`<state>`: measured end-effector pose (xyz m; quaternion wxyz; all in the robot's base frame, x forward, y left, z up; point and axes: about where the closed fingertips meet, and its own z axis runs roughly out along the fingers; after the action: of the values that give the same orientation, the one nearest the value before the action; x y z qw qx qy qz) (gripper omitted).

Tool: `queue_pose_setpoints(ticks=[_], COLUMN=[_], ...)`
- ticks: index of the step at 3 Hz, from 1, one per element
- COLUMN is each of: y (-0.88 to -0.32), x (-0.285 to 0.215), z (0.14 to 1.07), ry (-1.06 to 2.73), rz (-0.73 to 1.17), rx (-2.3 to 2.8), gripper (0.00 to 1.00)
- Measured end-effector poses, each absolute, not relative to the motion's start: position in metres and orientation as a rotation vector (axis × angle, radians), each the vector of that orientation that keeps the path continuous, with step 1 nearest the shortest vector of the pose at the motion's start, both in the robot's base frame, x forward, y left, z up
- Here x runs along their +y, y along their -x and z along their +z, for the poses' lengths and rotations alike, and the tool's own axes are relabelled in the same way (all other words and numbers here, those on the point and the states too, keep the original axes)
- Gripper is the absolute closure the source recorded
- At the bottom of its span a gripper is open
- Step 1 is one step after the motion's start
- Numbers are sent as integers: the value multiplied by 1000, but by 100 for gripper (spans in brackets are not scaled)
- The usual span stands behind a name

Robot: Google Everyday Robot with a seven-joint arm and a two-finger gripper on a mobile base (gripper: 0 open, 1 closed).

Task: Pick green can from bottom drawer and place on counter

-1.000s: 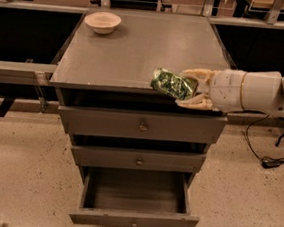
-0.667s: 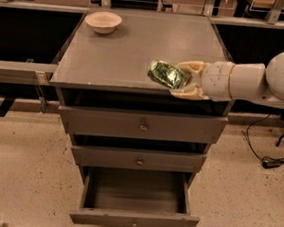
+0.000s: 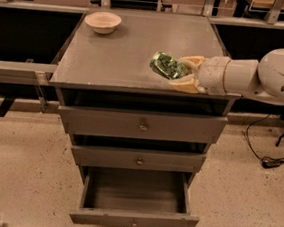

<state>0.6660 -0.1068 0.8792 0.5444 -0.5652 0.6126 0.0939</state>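
You are looking at the gripper (image 3: 180, 73) sitting over the front right part of the counter (image 3: 122, 53), at the end of the white arm (image 3: 256, 76) that is stretching in from the right edge of the view. Its two cream fingers (image 3: 191, 62) are loosening around the green can (image 3: 165, 66), one lying along the far side of the can and the other along the near side, so the hand is letting go of the can. The can is lying tilted, with its mottled green side facing you and most of its body sticking out to the left of the fingers. It is sitting low over the grey top, close to the front edge, but you cannot tell whether it is touching the surface. The cream bowl (image 3: 103, 22) is resting at the far left corner of the counter, well apart from the can. Below, the top drawer (image 3: 106, 122) and the middle drawer (image 3: 107, 157) are sitting shut, each showing a small round knob. The bottom drawer (image 3: 134, 219) is standing pulled out, showing its grey floor. A dark cable (image 3: 263, 158) is lying on the speckled floor (image 3: 20, 174) at the right.
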Motion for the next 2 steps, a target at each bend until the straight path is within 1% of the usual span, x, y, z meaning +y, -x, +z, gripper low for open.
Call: queue_pose_setpoints(ticks=[1,2], y=[-684,-685], x=[-101,-99], z=[857,854], ry=[1317,1299], rz=[242,263], rx=[1558,1582], gripper=[56,25])
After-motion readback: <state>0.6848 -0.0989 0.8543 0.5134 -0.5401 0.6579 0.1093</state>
